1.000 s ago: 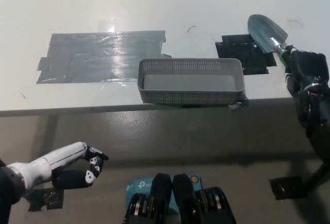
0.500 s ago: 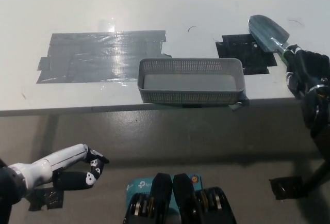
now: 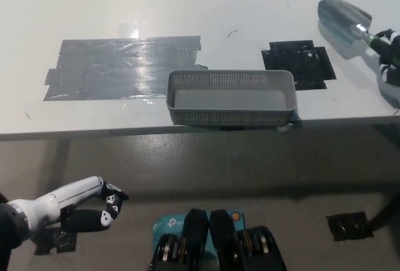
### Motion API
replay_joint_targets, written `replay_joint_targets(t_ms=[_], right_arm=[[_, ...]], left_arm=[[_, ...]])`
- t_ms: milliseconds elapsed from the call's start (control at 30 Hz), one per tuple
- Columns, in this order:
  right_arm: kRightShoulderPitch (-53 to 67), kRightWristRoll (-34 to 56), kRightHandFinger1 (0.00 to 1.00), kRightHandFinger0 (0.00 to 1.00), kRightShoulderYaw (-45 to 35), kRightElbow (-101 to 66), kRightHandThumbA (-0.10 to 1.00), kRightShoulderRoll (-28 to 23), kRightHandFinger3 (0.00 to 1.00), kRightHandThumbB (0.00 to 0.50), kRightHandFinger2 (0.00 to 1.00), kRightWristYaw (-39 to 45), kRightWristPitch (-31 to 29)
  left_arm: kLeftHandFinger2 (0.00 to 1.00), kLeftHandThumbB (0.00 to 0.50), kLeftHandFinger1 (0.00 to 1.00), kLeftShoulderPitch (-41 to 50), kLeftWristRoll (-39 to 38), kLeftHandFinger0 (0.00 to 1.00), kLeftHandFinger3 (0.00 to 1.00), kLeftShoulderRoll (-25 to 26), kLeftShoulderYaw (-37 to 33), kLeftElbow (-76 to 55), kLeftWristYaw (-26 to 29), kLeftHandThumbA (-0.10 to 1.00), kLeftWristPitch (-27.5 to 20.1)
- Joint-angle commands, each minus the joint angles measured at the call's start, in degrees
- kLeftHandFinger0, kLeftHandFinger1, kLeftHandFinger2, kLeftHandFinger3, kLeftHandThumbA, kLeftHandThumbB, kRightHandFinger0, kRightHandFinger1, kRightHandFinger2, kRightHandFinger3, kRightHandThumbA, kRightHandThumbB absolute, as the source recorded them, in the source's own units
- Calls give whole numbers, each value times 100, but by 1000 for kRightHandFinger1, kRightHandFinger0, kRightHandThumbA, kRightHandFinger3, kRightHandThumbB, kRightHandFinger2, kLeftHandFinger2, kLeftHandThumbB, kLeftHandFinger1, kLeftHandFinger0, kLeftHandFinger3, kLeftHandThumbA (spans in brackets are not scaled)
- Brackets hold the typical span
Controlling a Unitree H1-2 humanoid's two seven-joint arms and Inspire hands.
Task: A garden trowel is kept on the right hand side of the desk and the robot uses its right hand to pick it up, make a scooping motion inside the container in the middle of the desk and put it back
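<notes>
The garden trowel [image 3: 345,18] was found at the far right of the desk [image 3: 187,9], its blade pointing toward the back left and its handle running off toward the picture's right edge. The right hand [image 3: 390,55] was largely cut off by that edge; what showed of it was closed around the handle, so the trowel was judged to be in its grasp. A shadow under the blade suggested that the tool was raised off the surface, though this could not be confirmed.

The container [image 3: 231,116] stood at the front middle of the desk, close to its near edge, and looked empty. The trowel was well apart from it, beyond the black tape patch [image 3: 300,65] that lay between them. A larger grey tape patch [image 3: 125,68] lay to the container's left.

The left hand [image 3: 87,207] rested low at the left, below the desk edge, loosely spread and holding nothing.

Assessment: the pick-up appeared complete. The blade was nowhere near the container, and the view did not establish whether a scoop had been made. The set-down was not yet done.
</notes>
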Motion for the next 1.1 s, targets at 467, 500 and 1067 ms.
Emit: replay_joint_targets(t_ms=[467, 500, 1067], right_arm=[[-376, 1179, 375, 0, -421, -1345, -100, -313, 541, 0, 648, 2146, -154], [-415, 1568, 371, 0, -516, -1369, -100, -300, 457, 2, 609, 2606, -110], [-83, 2605, 91, 0, -558, -3251, -100, -724, 38, 197, 223, 4595, 607]], left_arm=[[886, 411, 833, 118, -68, 1000, 1000, 165, 78, -160, 78, 1000, 75], [880, 416, 816, 116, -81, 1000, 1000, 157, 86, -158, 80, 1000, 75], [878, 464, 853, 224, -67, 1000, 1000, 154, 77, -76, 156, 1000, 75]])
